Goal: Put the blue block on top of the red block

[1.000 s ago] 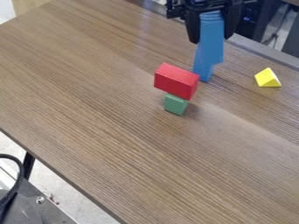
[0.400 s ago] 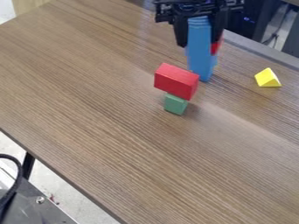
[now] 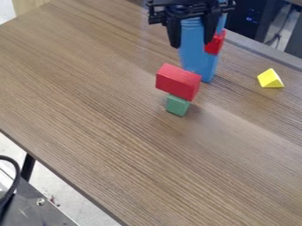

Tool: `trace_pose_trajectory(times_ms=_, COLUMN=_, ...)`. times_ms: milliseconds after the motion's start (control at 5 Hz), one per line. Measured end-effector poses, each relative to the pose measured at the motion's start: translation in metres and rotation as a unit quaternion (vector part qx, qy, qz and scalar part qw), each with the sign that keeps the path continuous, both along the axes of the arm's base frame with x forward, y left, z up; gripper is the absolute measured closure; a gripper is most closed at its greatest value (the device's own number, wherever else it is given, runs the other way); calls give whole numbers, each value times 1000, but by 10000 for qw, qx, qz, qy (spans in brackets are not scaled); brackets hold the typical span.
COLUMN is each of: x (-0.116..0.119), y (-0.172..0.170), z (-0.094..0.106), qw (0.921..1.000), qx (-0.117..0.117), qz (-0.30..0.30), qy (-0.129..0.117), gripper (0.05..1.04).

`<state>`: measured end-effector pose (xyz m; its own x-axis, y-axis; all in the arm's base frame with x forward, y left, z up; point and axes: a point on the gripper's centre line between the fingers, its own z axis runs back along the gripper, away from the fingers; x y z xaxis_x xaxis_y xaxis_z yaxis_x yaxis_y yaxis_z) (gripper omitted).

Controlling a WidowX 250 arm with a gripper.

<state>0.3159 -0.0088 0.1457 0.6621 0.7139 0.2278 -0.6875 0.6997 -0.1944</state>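
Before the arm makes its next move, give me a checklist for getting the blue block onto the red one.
1. Blue block between the gripper's jaws: ok, one jaw on each side.
2. Red block sitting on the green block: ok, though it overhangs.
3. That perch steady enough for more weight: cannot tell.
4. Blue block on the red block's top: not ok, the top face is bare.
5. Blue block's lower end clear of what is behind: cannot tell, blue surfaces run together near a small red piece.
6. Yellow block out of the way: ok, it lies well off to the view's right.
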Motion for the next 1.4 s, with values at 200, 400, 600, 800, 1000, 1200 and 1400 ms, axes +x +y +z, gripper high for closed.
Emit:
trace_pose_trajectory(times_ms=200, x=2, y=0, z=-7, qw=10000, qx=3, qz=-2, qy=77, gripper=500)
trace_pose_trajectory(times_ms=400, x=8, y=2, z=-11, qw=9999, qx=97, qz=-15, qy=133, gripper=500)
trace_pose_trajectory(times_ms=600, x=7, y=5, z=-18, qw=9994, qx=183, qz=25, qy=285, gripper=500)
trace_pose_trajectory(times_ms=800, x=9, y=7, z=-16, qw=9993, qx=248, qz=55, qy=269, gripper=501)
trace_pose_trajectory(times_ms=1000, x=8, y=7, z=-18, qw=9992, qx=257, qz=61, qy=307, gripper=500)
trace_pose_trajectory(times_ms=1200, x=9, y=8, z=-21, qw=9989, qx=302, qz=45, qy=358, gripper=501)
trace_pose_trajectory(times_ms=1400, x=10, y=10, z=-22, qw=9988, qx=348, qz=40, qy=346, gripper=501)
